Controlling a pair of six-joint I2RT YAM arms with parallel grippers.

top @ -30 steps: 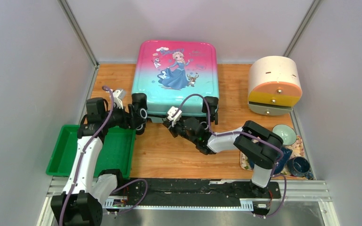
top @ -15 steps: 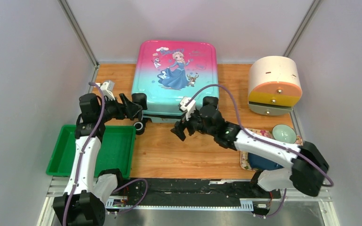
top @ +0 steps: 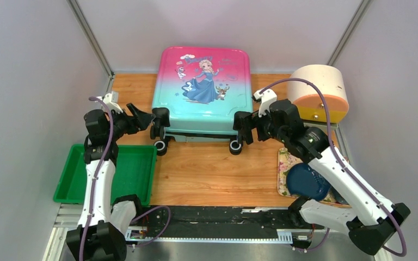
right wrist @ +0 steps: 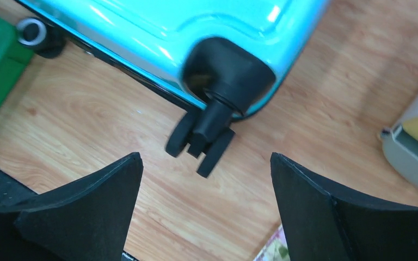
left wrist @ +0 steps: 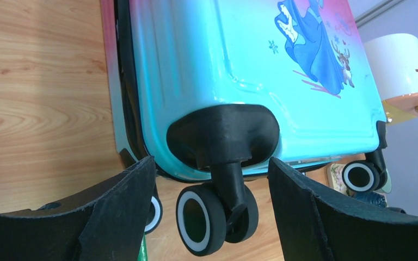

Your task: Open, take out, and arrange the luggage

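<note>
While the luggage (top: 202, 89) lay flat and shut on the wooden table (top: 207, 174), printed shell up and wheels toward my bases, I had a pincer at each of its near corners. Its hard shell ran from pink at the far end to teal at the near end, with a cartoon princess in a blue gown, a small snowman and a reindeer printed on it. Black housings capped the two near corners, each carrying black twin wheels with pale rings. Script sat on the pink part beside the princess, too small for me to read.

My left pincer (left wrist: 211, 160) was spread wide just beside the luggage's left near wheel housing, gripping nothing. My right pincer (right wrist: 205, 155) was spread as wide just off the luggage's right near wheel, also gripping nothing.

Half a second before, my right pincer had hung in front of the luggage's near edge, towards its middle. It had since swung out to the right corner, and the right wheel it had covered now showed. My left pincer had drawn slightly leftward. The luggage had not shifted.

Left of the luggage's near corner lay a green tray (top: 120, 174). Right of the luggage stood a cream-and-orange round container (top: 318, 89), partly behind my right arm, and nearer than that a patterned tray (top: 283, 163) with a dark blue bowl (top: 307, 182).
</note>
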